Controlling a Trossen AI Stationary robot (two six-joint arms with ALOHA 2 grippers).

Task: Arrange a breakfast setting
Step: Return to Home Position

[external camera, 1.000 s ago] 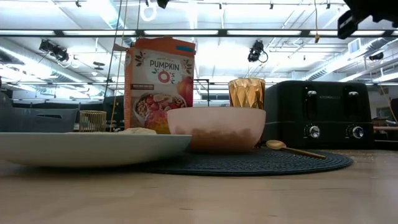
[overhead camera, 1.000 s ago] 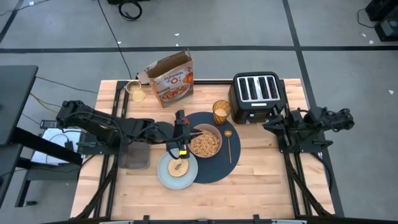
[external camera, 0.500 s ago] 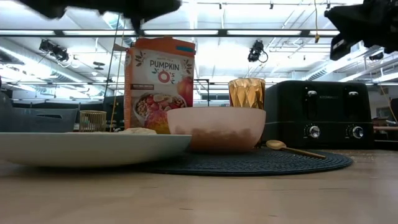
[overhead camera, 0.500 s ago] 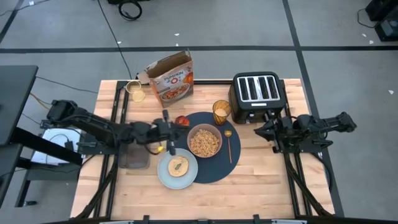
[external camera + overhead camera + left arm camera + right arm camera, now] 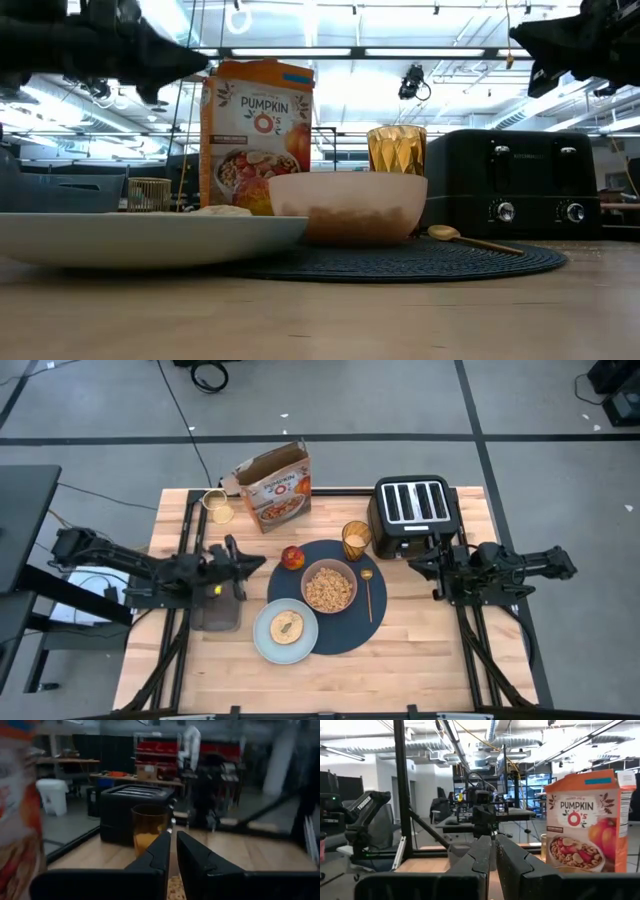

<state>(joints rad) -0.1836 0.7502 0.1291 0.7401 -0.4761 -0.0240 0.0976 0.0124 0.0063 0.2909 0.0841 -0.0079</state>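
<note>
A round dark-blue placemat [image 5: 345,628] lies mid-table. On it stand a pinkish bowl [image 5: 329,587] of cereal and a gold spoon [image 5: 367,588], which lies flat to the bowl's right. A pale-blue plate [image 5: 286,631] with a bagel-like bread overlaps the mat's near-left rim. A red apple [image 5: 292,557] sits at the mat's far-left rim, and an amber glass [image 5: 356,540] at its far rim. My left gripper [image 5: 262,564] hangs shut and about level, left of the apple. My right gripper [image 5: 412,563] hangs shut at the table's right, in front of the toaster. Neither holds anything.
A black toaster [image 5: 415,513] stands at the back right and an orange-and-white cereal box [image 5: 275,485] at the back, with a small cup [image 5: 217,509] to its left. A grey tray [image 5: 217,612] lies left of the plate. Bare wood shows along the near edge.
My left gripper has drawn back from above the plate and bowl toward the table's left edge, sinking and tipping up to about level; it stays shut. The apple, which it hid before, shows at the mat's rim. My right gripper has sunk a little.
</note>
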